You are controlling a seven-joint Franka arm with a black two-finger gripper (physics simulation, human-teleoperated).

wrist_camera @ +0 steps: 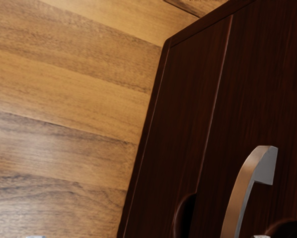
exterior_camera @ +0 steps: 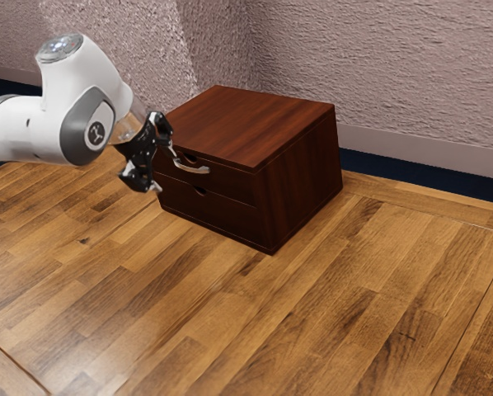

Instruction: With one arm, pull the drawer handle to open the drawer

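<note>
Black gripper (exterior_camera: pixel 161 165) is hovering, fingers spread wide, at the curved brushed-metal handle (exterior_camera: pixel 190 167) of the glossy dark-wood top drawer (exterior_camera: pixel 227 181).

A plank-patterned wooden surface (exterior_camera: pixel 312 313) is spread from three round to nine o'clock, bounded at twelve o'clock by a rough plastered wall (exterior_camera: pixel 395 58), with a pale skirting board (exterior_camera: pixel 428 153) and a dark blue strip (exterior_camera: pixel 428 176) set between.
</note>
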